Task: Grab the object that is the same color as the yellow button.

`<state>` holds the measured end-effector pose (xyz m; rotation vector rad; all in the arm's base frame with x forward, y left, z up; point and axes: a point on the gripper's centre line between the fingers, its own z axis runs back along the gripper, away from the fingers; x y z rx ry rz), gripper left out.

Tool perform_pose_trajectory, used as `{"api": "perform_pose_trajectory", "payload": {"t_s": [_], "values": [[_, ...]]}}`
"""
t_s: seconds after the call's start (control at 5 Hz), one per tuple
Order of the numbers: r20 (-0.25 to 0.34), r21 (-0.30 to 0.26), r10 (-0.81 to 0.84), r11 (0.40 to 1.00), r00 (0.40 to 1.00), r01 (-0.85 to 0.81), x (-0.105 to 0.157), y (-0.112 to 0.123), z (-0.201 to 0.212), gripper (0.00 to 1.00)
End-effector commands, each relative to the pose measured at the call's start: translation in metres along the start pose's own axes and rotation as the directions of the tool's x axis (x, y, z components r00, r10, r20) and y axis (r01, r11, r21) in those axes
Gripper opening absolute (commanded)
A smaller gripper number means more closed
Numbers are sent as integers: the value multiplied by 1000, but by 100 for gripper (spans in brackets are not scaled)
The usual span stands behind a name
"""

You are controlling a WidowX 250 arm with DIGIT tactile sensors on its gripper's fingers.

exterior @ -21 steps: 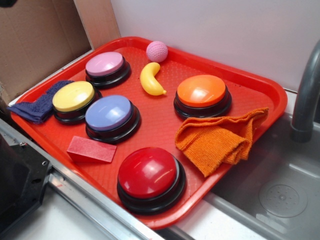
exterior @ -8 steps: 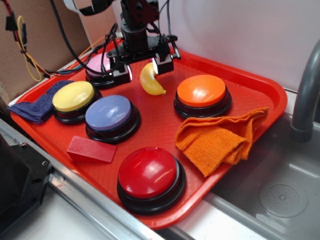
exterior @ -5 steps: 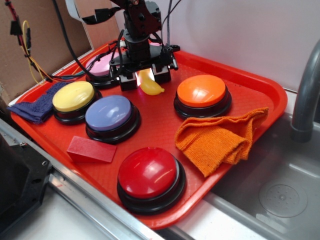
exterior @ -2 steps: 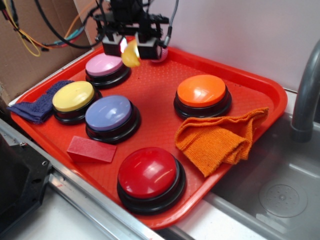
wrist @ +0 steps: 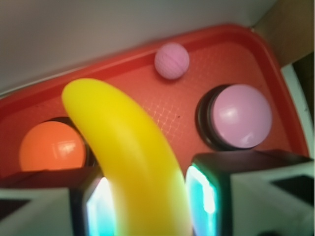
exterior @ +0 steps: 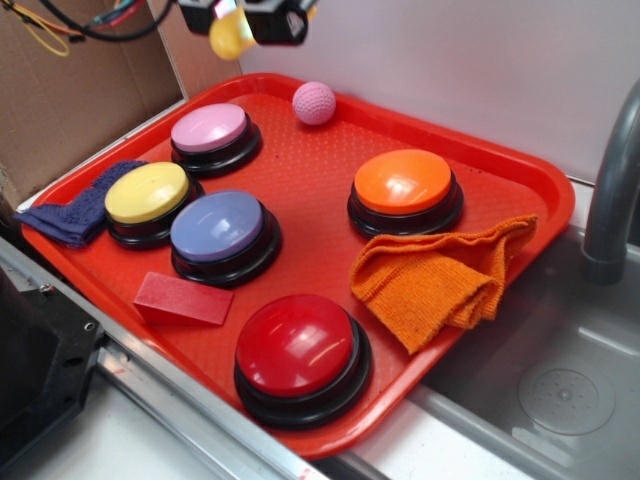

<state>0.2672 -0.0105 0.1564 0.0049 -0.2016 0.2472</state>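
Observation:
The yellow toy banana (exterior: 232,36) hangs high above the back left of the red tray (exterior: 520,170), held between my gripper's (exterior: 240,18) two fingers. From the wrist, the banana (wrist: 133,157) fills the gap between the glowing pads (wrist: 204,196), and the gripper (wrist: 150,201) is shut on it. The yellow button (exterior: 147,194) sits on its black base at the tray's left side, well below and in front of the gripper.
On the tray stand a pink button (exterior: 209,129), a lilac-blue button (exterior: 218,226), an orange button (exterior: 403,183) and a red button (exterior: 296,346). A pink knitted ball (exterior: 314,102), red block (exterior: 183,298), orange cloth (exterior: 440,278) and blue cloth (exterior: 78,212) lie there too. A sink (exterior: 560,400) is at right.
The gripper came down over the banana, shut on it, and has lifted it up and to the back left, off the tray.

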Motion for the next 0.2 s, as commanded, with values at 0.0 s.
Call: {"api": "perform_pose_trajectory", "payload": {"t_s": [0.0], "values": [[134, -73, 30, 997, 990, -20, 18, 19, 38, 0]]}}
